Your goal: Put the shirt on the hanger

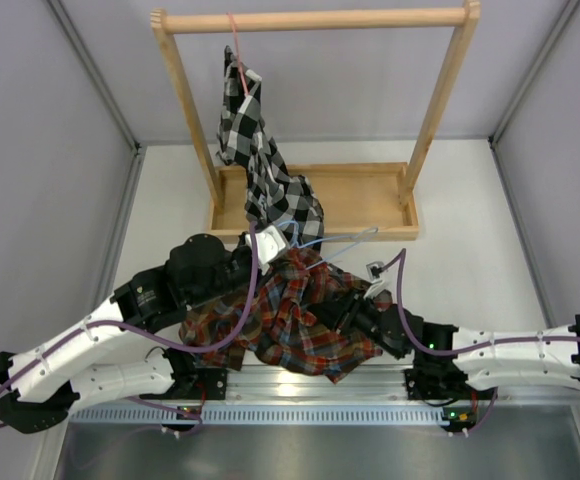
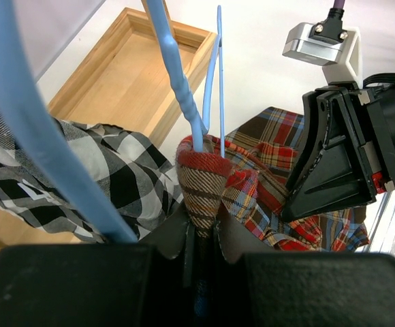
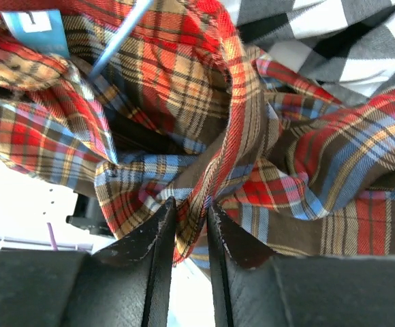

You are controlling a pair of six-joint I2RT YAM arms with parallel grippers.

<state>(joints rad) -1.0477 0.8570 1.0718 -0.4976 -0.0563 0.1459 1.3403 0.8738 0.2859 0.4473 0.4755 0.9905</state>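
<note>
The red, orange and blue plaid shirt [image 1: 290,322] lies bunched at the near table edge between both arms. The light-blue wire hanger [image 1: 342,240] sticks out of its far side. My left gripper [image 1: 262,256] is shut on a fold of the shirt [image 2: 204,184]. The hanger wire [image 2: 184,88] runs into that fold just above the jaws. My right gripper [image 1: 358,308] is closing on another fold of the shirt [image 3: 204,136], jaws close together. A short length of hanger wire [image 3: 119,37] shows inside the fabric beside a blue label [image 3: 37,30].
A black-and-white checked shirt [image 1: 262,165] hangs on a pink-red hanger [image 1: 236,50] from the wooden rack [image 1: 310,20], drooping onto the rack's base tray [image 1: 365,195] beside my left gripper. Grey walls stand on both sides. The right arm's wrist [image 2: 340,150] is close to my left gripper.
</note>
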